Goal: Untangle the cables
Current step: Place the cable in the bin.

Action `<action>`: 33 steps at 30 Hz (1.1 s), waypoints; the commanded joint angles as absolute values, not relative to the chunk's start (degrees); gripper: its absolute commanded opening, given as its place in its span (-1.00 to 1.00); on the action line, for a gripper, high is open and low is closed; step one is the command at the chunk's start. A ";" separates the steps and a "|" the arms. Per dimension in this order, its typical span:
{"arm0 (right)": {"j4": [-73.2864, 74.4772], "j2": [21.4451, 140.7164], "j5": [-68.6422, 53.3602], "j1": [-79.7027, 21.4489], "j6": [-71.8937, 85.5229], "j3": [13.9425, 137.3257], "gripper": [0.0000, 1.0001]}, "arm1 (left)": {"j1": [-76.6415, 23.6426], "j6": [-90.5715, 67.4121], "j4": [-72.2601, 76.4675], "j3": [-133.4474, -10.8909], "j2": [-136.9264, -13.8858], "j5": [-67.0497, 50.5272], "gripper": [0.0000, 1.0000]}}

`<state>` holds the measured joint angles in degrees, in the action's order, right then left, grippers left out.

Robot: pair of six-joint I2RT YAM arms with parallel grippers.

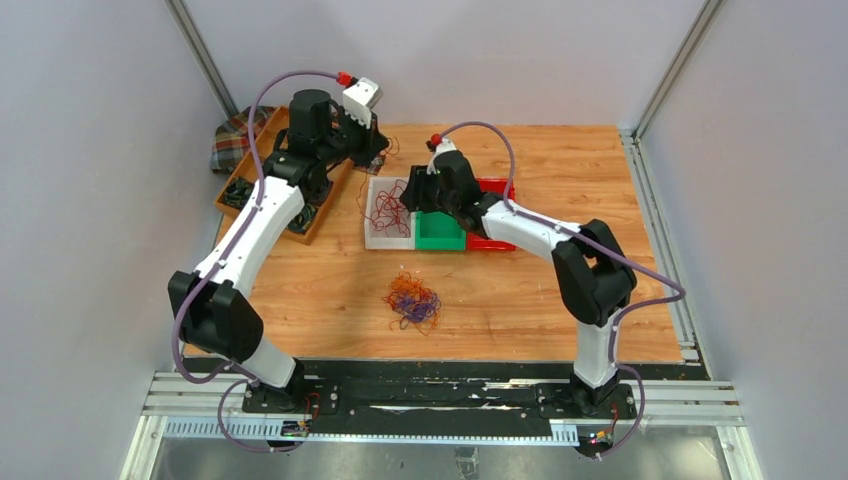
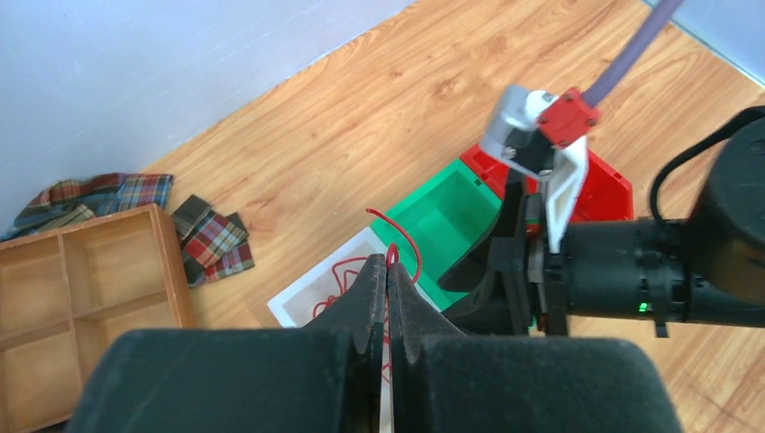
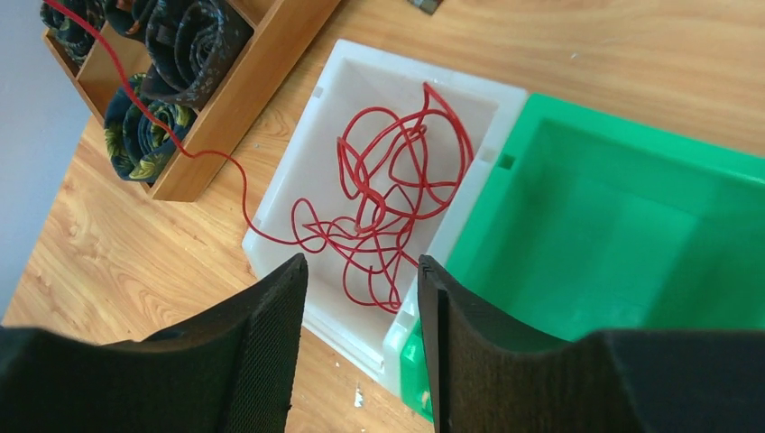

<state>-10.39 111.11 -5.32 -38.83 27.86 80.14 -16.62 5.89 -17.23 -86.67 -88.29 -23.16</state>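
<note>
A clump of red, orange and purple cables (image 1: pixel 412 300) lies on the wooden table in front of the bins. One long red cable (image 3: pixel 388 194) is piled loosely in the white bin (image 3: pixel 424 70). A strand of it runs out over the bin's left wall and up across the wooden tray. My left gripper (image 2: pixel 387 264) is shut on that red cable, a small loop showing above its tips, raised behind the white bin (image 1: pixel 388 232). My right gripper (image 3: pixel 361 266) stands open above the white bin's right edge, with nothing between its fingers.
A green bin (image 3: pixel 631 225) touches the white one on its right, and a red bin (image 1: pixel 495 188) stands beyond it. The wooden tray (image 3: pixel 262 63) with black coiled bundles (image 3: pixel 194 45) sits at the back left. A plaid cloth (image 2: pixel 212 239) lies by it.
</note>
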 commanded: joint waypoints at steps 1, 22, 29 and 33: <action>-8.20 105.18 -1.31 -38.06 23.35 77.50 -0.01 | -16.35 3.24 -14.11 -88.12 -89.12 -25.03 -0.99; -13.00 77.65 7.51 -37.81 23.49 48.73 0.25 | -19.65 -2.33 -11.37 -83.14 -95.05 -26.54 -0.99; -11.96 74.14 7.92 -37.79 23.88 46.16 0.25 | -19.76 7.07 -10.02 -76.09 -94.02 -14.59 -0.99; -11.90 73.05 8.07 -37.88 24.44 45.32 0.25 | -20.04 11.38 -9.73 -74.52 -95.23 -11.13 -0.99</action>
<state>-11.75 74.56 6.63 -38.44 23.20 46.59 -19.68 5.21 -12.14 -75.07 -94.98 -17.04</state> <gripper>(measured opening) 0.626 0.011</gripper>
